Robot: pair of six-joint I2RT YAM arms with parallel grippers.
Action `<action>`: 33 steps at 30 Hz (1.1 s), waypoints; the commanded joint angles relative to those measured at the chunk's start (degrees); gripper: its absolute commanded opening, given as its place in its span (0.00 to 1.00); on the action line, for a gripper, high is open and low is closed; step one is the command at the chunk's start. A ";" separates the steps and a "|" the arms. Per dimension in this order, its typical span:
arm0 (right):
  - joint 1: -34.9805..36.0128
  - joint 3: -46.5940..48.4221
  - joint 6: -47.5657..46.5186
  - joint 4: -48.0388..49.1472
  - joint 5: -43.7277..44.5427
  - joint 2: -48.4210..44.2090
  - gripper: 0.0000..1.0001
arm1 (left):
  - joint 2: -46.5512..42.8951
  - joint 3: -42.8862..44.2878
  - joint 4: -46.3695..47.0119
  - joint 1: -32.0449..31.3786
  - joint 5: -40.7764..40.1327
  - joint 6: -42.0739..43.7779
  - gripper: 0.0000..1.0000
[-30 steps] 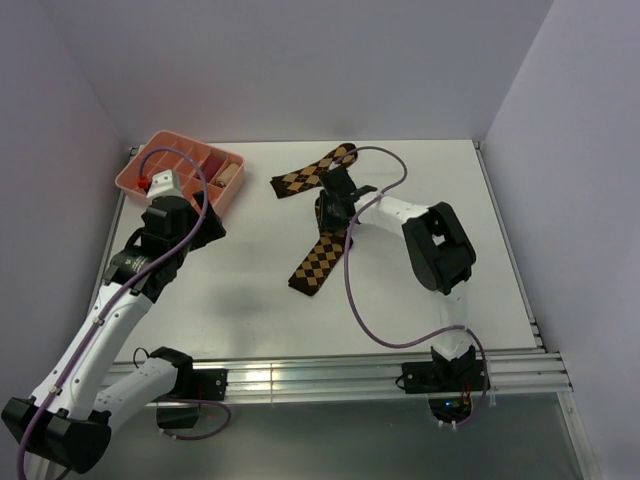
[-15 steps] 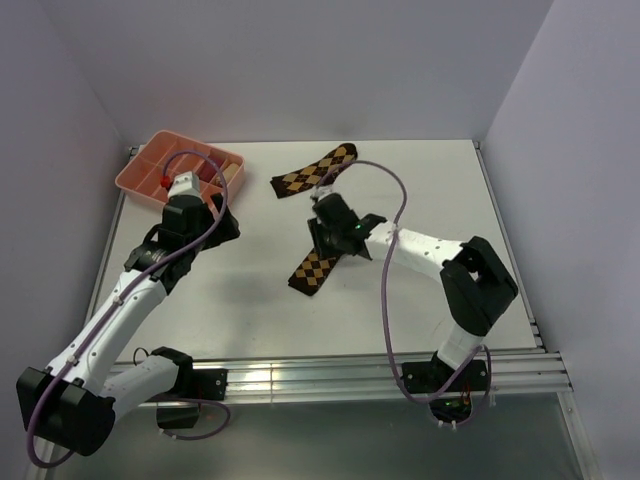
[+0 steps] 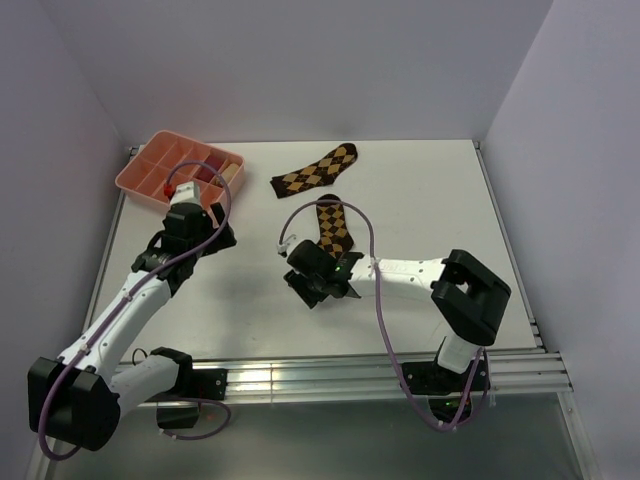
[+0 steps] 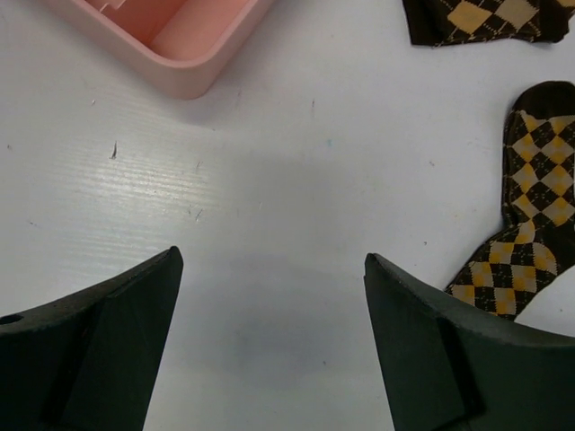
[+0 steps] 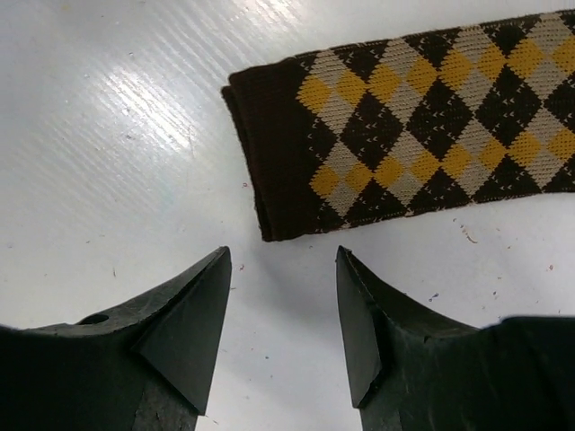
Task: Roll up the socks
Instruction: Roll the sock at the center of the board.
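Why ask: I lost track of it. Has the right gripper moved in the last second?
Yes. The right gripper moved toward the table's near rail, away from the pink tray.

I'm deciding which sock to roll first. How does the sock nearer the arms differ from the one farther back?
The far sock lies nearly straight on a diagonal; the near sock bends midway. The near sock's end sits just ahead of the open right gripper; the far sock has no gripper beside it. Both are brown argyle, flat, unrolled, unheld.
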 commanded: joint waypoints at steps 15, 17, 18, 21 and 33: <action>3.94 8.35 -4.27 3.45 3.42 9.28 0.53 | -0.84 -1.91 3.93 0.40 -1.18 2.49 0.87; 4.12 9.93 -4.01 3.54 2.80 10.86 0.53 | -0.66 -1.91 4.02 0.40 -1.61 2.58 0.87; 4.03 10.55 -4.01 3.45 2.71 11.39 0.52 | -0.66 -1.82 4.02 0.49 -1.70 2.67 0.87; 4.29 12.40 -4.01 2.22 2.71 11.57 0.52 | -0.83 -1.82 3.84 0.49 -2.32 2.58 0.87; 4.82 10.03 -8.22 1.95 10.97 7.61 0.56 | -0.66 -1.91 3.84 0.75 -2.41 1.88 0.87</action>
